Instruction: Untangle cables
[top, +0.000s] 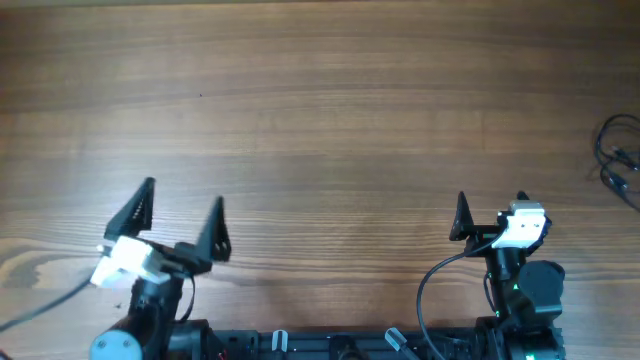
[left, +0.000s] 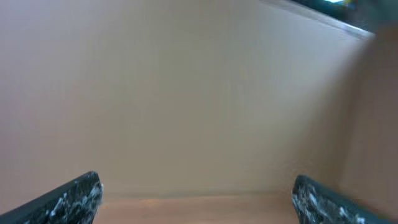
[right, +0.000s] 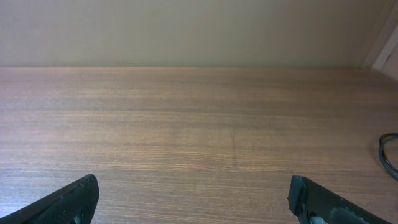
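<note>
At the near edge of the desk (top: 320, 110), the left arm (top: 150, 305) stands toward the near-left corner and the right arm (top: 522, 290) toward the near-right corner. A thin black lead (top: 420, 292) arcs from the right arm's wrist back down to the near edge.

Just ahead of its arm, the left gripper (top: 183, 196) points away from the near edge and tilts slightly to the right. Its two black fingers are spread wide and hold nothing, with bare wood showing in the gap. Its own wrist camera gives only a blurred picture: the fingers (left: 65, 200) sit at the bottom corners, well apart, over a soft tan surface with no detail.

The right gripper (top: 491, 202) is likewise released, with its jaws parted and empty. From its wrist camera, the fingers (right: 65, 202) frame a broad stretch of wood grain.

Farther out, the cables (top: 620, 158) lie at the right edge of the desk, roughly midway between the near and far edges. They form a dark tangle of thin loops, partly cut off by the frame. They are well apart from the right gripper, out to its right and a little deeper on the desk. The right wrist camera catches only one curved piece of them at its right border. How many cables there are cannot be told.

Beyond the far edge rises a pale wall (right: 186, 31).
</note>
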